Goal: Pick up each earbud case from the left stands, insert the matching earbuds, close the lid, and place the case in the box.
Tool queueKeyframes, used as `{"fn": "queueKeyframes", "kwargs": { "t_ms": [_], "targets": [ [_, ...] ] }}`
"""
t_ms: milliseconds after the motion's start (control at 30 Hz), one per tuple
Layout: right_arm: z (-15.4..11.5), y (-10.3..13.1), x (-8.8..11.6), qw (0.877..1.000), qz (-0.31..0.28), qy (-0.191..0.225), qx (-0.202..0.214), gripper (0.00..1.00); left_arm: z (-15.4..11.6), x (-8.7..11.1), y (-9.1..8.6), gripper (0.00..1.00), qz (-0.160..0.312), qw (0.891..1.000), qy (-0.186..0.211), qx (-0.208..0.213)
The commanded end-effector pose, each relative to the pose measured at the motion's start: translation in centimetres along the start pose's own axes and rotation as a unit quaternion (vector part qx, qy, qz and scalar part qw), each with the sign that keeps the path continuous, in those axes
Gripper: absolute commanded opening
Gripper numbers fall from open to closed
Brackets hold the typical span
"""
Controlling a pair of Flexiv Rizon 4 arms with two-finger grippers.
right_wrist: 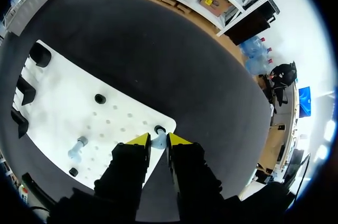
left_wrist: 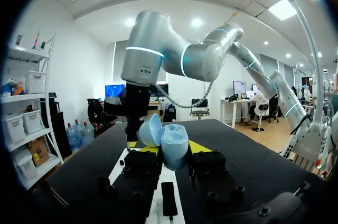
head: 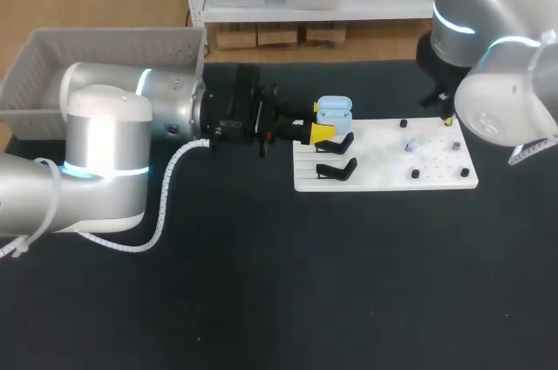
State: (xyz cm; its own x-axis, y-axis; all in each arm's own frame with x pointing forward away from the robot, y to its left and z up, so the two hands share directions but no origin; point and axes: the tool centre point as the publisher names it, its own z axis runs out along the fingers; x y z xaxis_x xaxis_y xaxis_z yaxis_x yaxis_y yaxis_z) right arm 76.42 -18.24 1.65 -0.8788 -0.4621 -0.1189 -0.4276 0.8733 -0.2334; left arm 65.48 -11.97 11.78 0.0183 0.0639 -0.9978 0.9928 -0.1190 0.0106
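The left end effector (head: 323,132) is closed on the pale blue earbud case (head: 334,110), one yellow tip against each side. It holds the case over the left end of the white board (head: 384,169), above the rear one of the two black stands (head: 336,145). The left wrist view shows the case (left_wrist: 174,147) upright between the fingers. Its lid (left_wrist: 151,130) is swung open to one side and the inner tray faces up, which the head view only hints at.

The right end effector (right_wrist: 158,140) stands nearly closed at the board's far right corner. Its tips (right_wrist: 140,139) pinch the corner earbud (right_wrist: 157,138) from both sides, beside a black peg (right_wrist: 158,128). In the head view this end effector (head: 446,117) is mostly hidden under the arm's own wrist, and the pinched earbud cannot be made out.

A second earbud (right_wrist: 76,149) lies loose on the board's right half, well apart from the corner; the head view shows it too (head: 412,145).

The grey box (head: 113,43) sits on the table (head: 261,283) far to the board's left, behind the left arm.
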Motion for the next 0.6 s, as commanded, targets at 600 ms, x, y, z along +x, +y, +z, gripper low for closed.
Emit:
{"fn": "queueKeyframes", "kwargs": {
  "t_ms": [600],
  "targets": [
    [-17.4,7.3,3.2,0.997,0.074,-0.005,-0.018,0.0,0.1,0.1,0.0,0.0,0.0,1.0,0.0,-0.001]
  ]
}}
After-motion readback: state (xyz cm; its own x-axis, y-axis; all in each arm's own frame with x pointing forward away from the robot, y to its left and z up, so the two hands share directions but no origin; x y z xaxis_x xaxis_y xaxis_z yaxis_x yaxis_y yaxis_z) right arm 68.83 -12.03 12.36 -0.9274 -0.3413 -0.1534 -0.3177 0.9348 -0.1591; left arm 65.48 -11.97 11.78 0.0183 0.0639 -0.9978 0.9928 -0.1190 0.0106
